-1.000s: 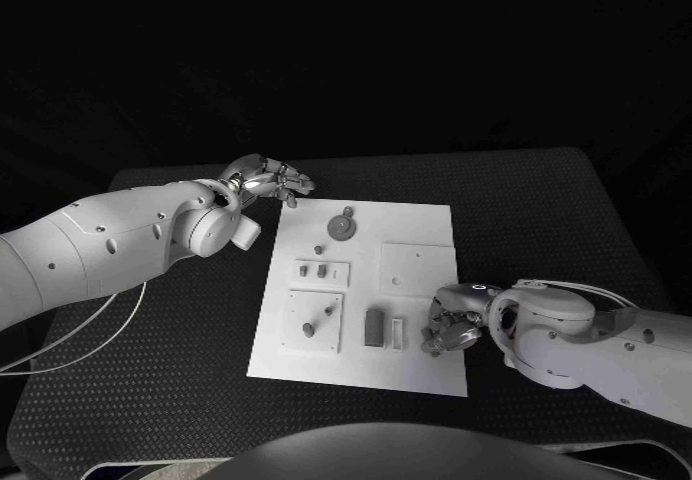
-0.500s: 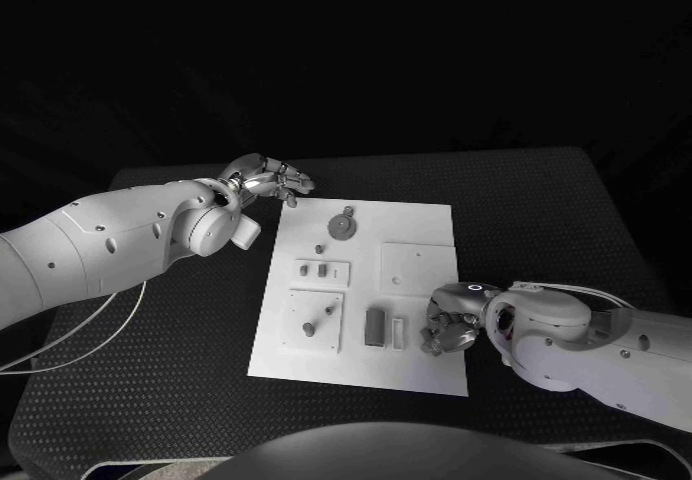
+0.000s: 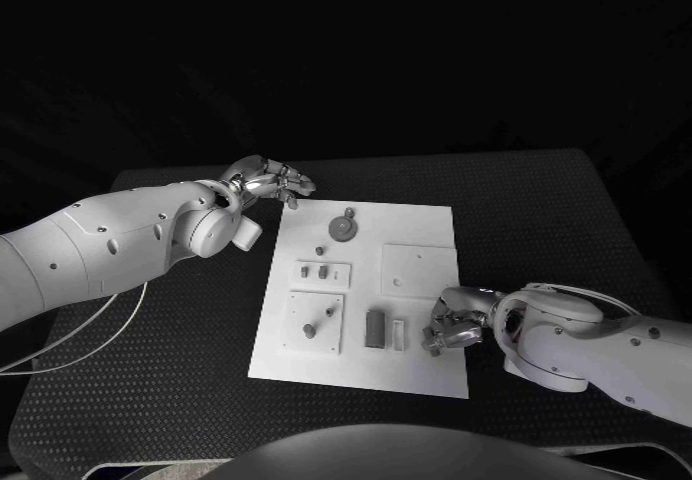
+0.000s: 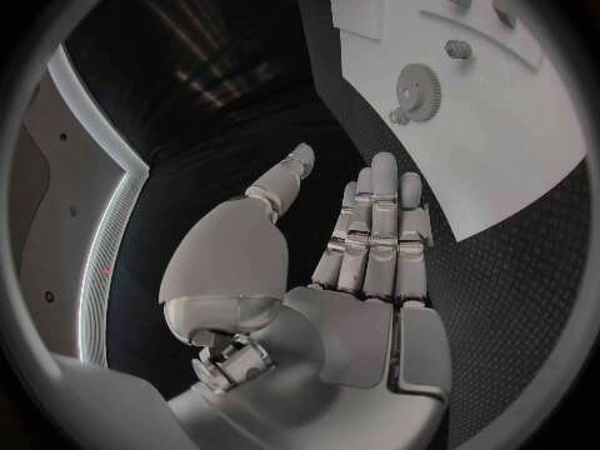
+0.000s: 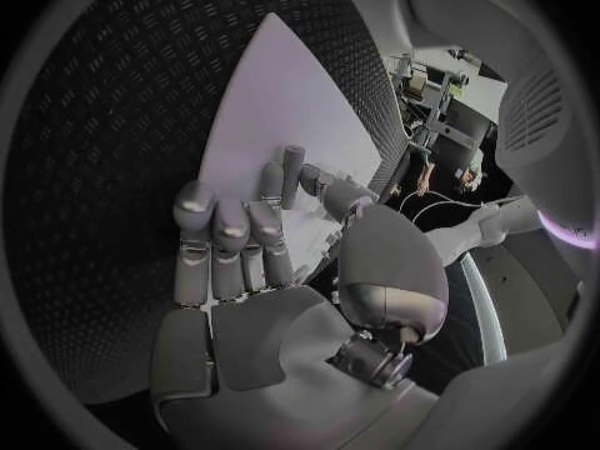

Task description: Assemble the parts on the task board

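We cannot tell whether the silver right hand (image 3: 451,328), low and right of centre in the head view, holds a part: its fingers (image 3: 437,340) cover that corner of the white task board (image 3: 418,225). The small grey parts (image 3: 342,225) include a round gear and a few short pegs. The black counter (image 3: 159,340) is cut off at the lower left.

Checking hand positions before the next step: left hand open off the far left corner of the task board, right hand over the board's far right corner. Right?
Not quite. The right hand is over the task board's near right part, beside the slotted pieces, not the far right corner; the head view shows it. The left hand is open off the far left corner, as you say.
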Robot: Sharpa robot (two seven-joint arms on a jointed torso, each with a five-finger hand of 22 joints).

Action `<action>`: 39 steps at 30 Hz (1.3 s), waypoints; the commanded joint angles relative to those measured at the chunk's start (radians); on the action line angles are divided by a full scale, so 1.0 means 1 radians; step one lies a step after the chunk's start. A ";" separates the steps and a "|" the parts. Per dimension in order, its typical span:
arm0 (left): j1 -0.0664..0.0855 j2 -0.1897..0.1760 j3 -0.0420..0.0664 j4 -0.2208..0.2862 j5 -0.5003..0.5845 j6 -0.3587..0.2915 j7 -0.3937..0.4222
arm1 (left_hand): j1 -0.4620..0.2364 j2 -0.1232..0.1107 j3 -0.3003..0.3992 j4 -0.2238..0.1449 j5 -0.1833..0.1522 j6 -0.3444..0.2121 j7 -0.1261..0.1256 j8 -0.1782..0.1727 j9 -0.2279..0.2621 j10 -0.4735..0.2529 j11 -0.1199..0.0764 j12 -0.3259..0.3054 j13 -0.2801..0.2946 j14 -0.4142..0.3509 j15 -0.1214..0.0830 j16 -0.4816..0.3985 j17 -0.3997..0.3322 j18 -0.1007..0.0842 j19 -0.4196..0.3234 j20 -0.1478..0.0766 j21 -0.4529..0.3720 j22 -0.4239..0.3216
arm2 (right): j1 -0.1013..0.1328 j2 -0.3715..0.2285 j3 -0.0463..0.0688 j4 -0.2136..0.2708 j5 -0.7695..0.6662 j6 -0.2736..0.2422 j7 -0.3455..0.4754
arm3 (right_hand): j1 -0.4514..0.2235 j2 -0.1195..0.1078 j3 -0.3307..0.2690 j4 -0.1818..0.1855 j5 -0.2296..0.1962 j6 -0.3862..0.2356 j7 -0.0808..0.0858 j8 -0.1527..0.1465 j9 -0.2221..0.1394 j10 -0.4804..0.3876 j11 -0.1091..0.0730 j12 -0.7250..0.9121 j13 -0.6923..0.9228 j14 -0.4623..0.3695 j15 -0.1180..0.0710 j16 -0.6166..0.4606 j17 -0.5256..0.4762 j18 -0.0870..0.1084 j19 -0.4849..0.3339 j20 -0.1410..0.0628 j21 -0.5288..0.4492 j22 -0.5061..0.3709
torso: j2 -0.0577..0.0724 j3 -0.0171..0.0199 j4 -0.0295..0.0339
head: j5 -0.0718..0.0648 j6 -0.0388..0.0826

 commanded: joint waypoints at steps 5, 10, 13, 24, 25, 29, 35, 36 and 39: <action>0.001 0.000 0.000 0.002 -0.003 0.014 0.004 | -0.008 -0.002 -0.001 0.003 -0.006 -0.001 -0.004 0.007 0.001 -0.002 0.008 0.002 -0.001 0.000 0.002 -0.004 0.002 0.007 0.007 -0.001 -0.006 0.016 | -0.009 0.007 -0.012 0.002 0.204 -0.061 -0.031 | 0.014 0.030 0.051 -0.061 0.006 -0.032 0.036 -0.184 -0.035 -0.009 -0.001 -0.013 -0.008 0.003 0.001 -0.008 0.003 0.046 -0.002 0.002 0.004 -0.002 | 0.000 -0.0007 0.0006 | 0.003 0.001; 0.001 0.000 0.000 0.003 -0.005 0.015 0.003 | -0.008 -0.002 0.000 0.002 -0.006 -0.001 -0.004 0.007 0.001 -0.002 0.008 0.002 -0.001 0.000 0.001 -0.004 0.002 0.007 0.007 -0.001 -0.006 0.016 | -0.001 0.012 -0.011 0.006 0.295 -0.081 -0.024 | 0.011 0.024 0.051 -0.061 0.009 -0.032 0.036 -0.184 -0.036 -0.009 -0.001 -0.014 -0.007 0.003 0.001 -0.009 0.005 0.046 -0.002 0.001 0.004 -0.002 | 0.000 -0.0007 -0.0004 | 0.005 -0.001; 0.001 0.000 0.000 0.003 -0.005 0.015 0.003 | -0.008 -0.002 0.000 0.002 -0.006 -0.001 -0.004 0.007 0.001 -0.002 0.008 0.002 -0.001 0.000 0.001 -0.004 0.002 0.007 0.007 -0.001 -0.006 0.016 | 0.000 0.018 -0.011 0.007 0.313 -0.096 -0.021 | -0.029 -0.015 0.024 -0.038 -0.034 -0.036 0.038 -0.187 -0.039 -0.020 0.002 -0.021 -0.012 0.001 0.002 -0.012 0.007 0.046 0.000 0.000 0.006 -0.003 | 0.000 -0.0006 -0.0003 | 0.006 -0.001; 0.001 -0.001 0.000 0.004 -0.007 0.018 0.002 | -0.007 -0.002 0.000 0.002 -0.006 -0.001 -0.004 0.008 0.001 -0.002 0.008 0.002 -0.002 0.000 0.001 -0.004 0.002 0.007 0.007 -0.001 -0.006 0.016 | 0.001 0.040 -0.011 0.013 0.350 -0.113 -0.021 | -0.035 -0.042 0.019 -0.018 -0.058 -0.038 0.039 -0.190 -0.043 -0.024 0.001 -0.024 -0.007 0.000 0.001 -0.017 0.013 0.046 -0.001 -0.009 0.007 -0.004 | 0.000 -0.0005 -0.0005 | 0.010 -0.003; 0.001 0.000 0.000 0.004 -0.007 0.018 0.002 | -0.007 -0.002 0.000 0.001 -0.006 -0.001 -0.004 0.008 0.001 -0.002 0.008 0.002 -0.002 0.000 0.001 -0.004 0.002 0.007 0.007 -0.001 -0.006 0.016 | 0.001 0.043 -0.011 0.013 0.354 -0.112 -0.022 | -0.036 -0.043 0.018 -0.016 -0.059 -0.038 0.039 -0.190 -0.043 -0.024 0.001 -0.024 -0.006 0.000 0.001 -0.017 0.013 0.046 -0.001 -0.009 0.007 -0.004 | 0.000 -0.0005 -0.0003 | 0.009 -0.003; 0.001 0.000 0.000 0.004 -0.008 0.018 0.002 | -0.007 -0.002 0.000 0.001 -0.006 -0.001 -0.004 0.008 0.001 -0.002 0.008 0.002 -0.002 0.000 0.001 -0.004 0.002 0.007 0.007 -0.001 -0.006 0.016 | 0.001 0.049 -0.011 0.011 0.356 -0.110 -0.026 | -0.037 -0.044 0.017 -0.015 -0.060 -0.039 0.039 -0.191 -0.043 -0.026 0.002 -0.025 -0.007 0.000 0.001 -0.018 0.014 0.046 -0.001 -0.010 0.008 -0.004 | 0.000 -0.0012 0.0000 | 0.009 -0.004; 0.001 -0.001 0.000 0.005 -0.009 0.018 0.001 | -0.007 -0.002 0.000 0.001 -0.006 -0.001 -0.004 0.008 0.001 -0.002 0.008 0.002 -0.002 0.000 0.001 -0.004 0.003 0.007 0.007 -0.001 -0.006 0.016 | 0.001 0.060 -0.011 0.001 0.358 -0.086 -0.033 | -0.038 -0.045 0.015 -0.012 -0.062 -0.040 0.039 -0.191 -0.044 -0.026 0.002 -0.026 -0.005 -0.001 0.001 -0.019 0.015 0.046 -0.001 -0.011 0.008 -0.004 | 0.000 -0.0014 0.0003 | 0.009 -0.004; 0.001 -0.001 0.000 0.005 -0.009 0.018 0.001 | -0.007 -0.002 0.000 0.001 -0.006 -0.001 -0.004 0.008 0.001 -0.002 0.008 0.002 -0.002 0.000 0.002 -0.004 0.003 0.007 0.007 -0.001 -0.006 0.016 | 0.001 0.062 -0.011 0.002 0.362 -0.080 -0.035 | -0.039 -0.045 0.014 -0.011 -0.062 -0.040 0.039 -0.191 -0.044 -0.027 0.002 -0.026 -0.005 -0.001 0.001 -0.019 0.015 0.046 -0.001 -0.011 0.008 -0.004 | 0.000 -0.0015 0.0002 | 0.009 -0.004; 0.001 -0.001 0.000 0.005 -0.009 0.019 0.001 | -0.007 -0.002 -0.001 0.001 -0.006 -0.001 -0.004 0.008 0.001 -0.002 0.008 0.002 -0.002 0.000 0.002 -0.004 0.003 0.007 0.007 -0.001 -0.006 0.016 | 0.001 0.068 -0.011 0.000 0.366 -0.069 -0.038 | -0.042 -0.045 0.011 -0.009 -0.065 -0.040 0.040 -0.192 -0.044 -0.028 0.002 -0.027 -0.004 -0.002 0.002 -0.020 0.016 0.046 -0.002 -0.012 0.009 -0.004 | 0.000 -0.0010 0.0003 | 0.010 -0.005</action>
